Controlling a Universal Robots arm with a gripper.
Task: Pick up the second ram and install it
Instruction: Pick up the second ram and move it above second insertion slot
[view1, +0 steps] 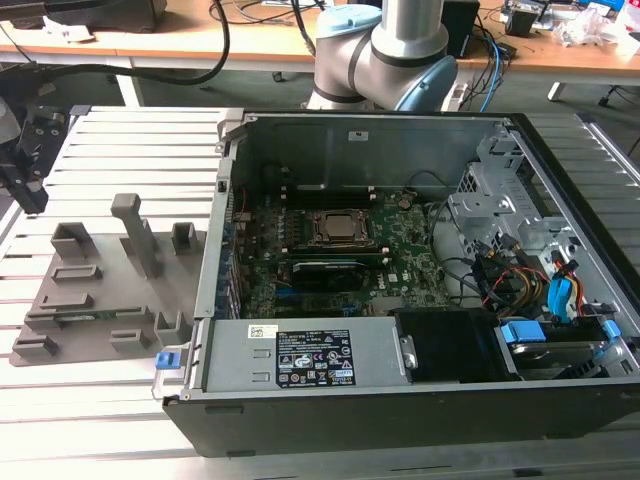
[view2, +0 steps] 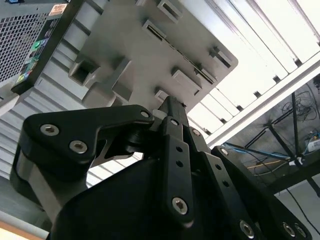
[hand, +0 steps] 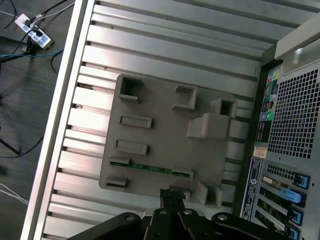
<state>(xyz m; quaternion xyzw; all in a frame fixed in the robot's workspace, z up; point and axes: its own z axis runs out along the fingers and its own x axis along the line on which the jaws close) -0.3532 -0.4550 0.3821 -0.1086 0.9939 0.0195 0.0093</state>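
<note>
The second ram is a thin green stick lying on edge in a slot of the grey fixture plate; in the exterior view the ram sits near the front of that plate. My gripper hangs above the plate's corner at the exterior view's left, clear of the ram. In both wrist views the black fingers meet at their tips, shut with nothing between them.
The open computer case lies on the slatted metal table, right of the plate. Inside are the motherboard with its CPU socket, a black card and bundled cables. Upright posts stand on the plate.
</note>
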